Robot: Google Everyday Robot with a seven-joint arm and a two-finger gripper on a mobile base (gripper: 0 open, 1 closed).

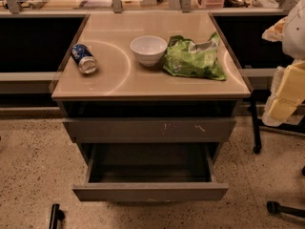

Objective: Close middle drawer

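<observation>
Beneath the cabinet's tan top point(119, 80), the middle drawer point(150, 192) stands pulled far out. Its plain grey-brown front is nearest the camera, and it sits under the scratched upper drawer front point(150, 129), which is slightly out. At the right edge, well apart from that drawer, hangs the pale yellow gripper point(284, 98), partly cut off; it is spread wide open. A tipped can point(84, 58), a white bowl point(148, 49) and a green snack bag point(194, 58) rest on top.
</observation>
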